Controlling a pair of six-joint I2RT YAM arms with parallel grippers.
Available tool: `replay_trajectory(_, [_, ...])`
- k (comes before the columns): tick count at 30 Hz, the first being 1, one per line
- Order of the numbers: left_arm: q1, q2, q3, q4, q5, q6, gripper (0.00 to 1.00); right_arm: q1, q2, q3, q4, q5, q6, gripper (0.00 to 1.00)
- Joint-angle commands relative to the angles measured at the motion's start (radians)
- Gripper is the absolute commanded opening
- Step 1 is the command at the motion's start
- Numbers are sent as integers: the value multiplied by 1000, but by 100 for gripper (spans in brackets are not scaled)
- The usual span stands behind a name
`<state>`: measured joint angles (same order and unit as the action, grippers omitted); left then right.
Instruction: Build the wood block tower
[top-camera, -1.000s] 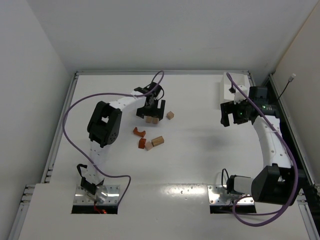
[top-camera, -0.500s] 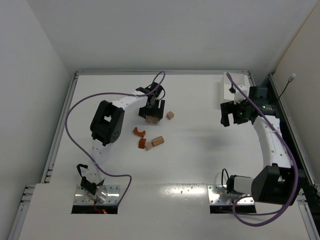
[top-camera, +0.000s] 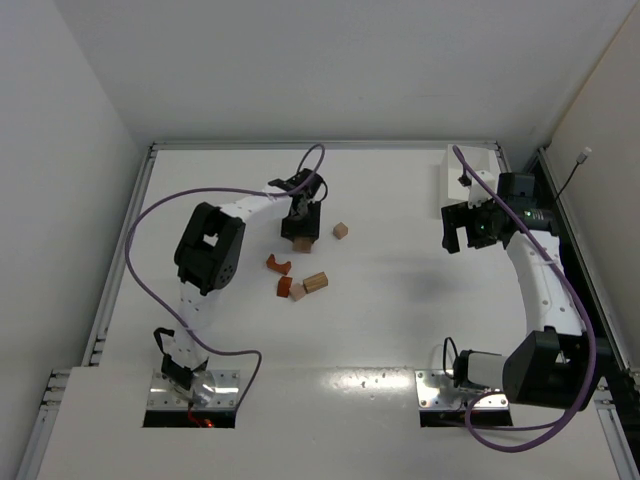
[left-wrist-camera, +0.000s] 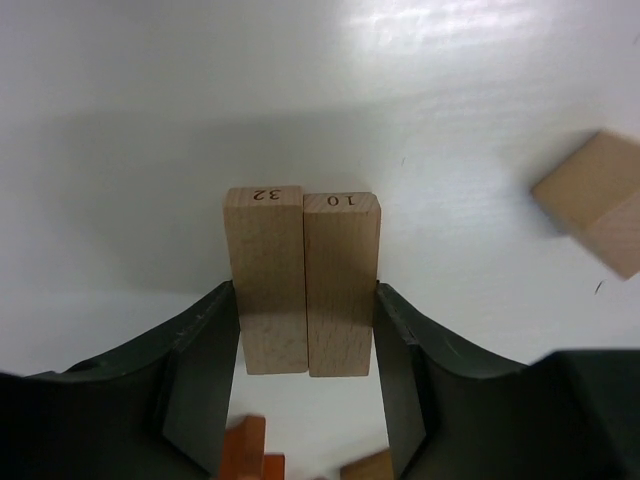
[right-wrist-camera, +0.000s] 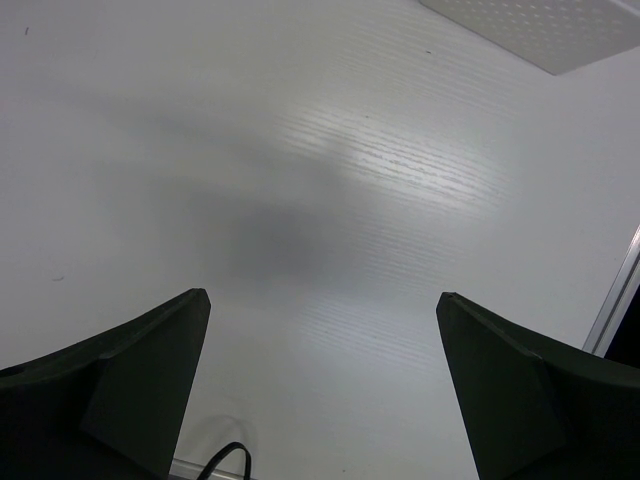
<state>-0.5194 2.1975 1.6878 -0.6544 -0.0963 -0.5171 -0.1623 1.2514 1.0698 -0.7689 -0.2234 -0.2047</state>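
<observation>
Left gripper (left-wrist-camera: 305, 305): fingers pressed on the outer sides of two tan blocks (left-wrist-camera: 340, 285), marked 32 and 10, lying side by side on the table (top-camera: 400, 330) toward its far edge. Other blocks (top-camera: 300, 285) lay scattered nearby. Right gripper (right-wrist-camera: 322, 300): spread wide, empty, near the box (top-camera: 455, 178) at the far right corner.

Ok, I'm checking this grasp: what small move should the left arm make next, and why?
Probably slide the two blocks a little along the table. The left fingers appear to press both outer sides of the two pale blocks set side by side, so a small slide would move them together.
</observation>
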Motion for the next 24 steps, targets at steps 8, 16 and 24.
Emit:
replay_trajectory(8, [-85, -171, -223, -40, 121, -192, 0, -6, 0, 2, 43, -19, 41, 95])
replay_trajectory(16, [-120, -104, -122, -40, 112, -201, 0, -16, -10, -7, 43, -19, 50, 95])
replay_trajectory(24, [-100, -35, -59, -50, 50, -201, 0, -43, -38, -27, 25, -28, 50, 95])
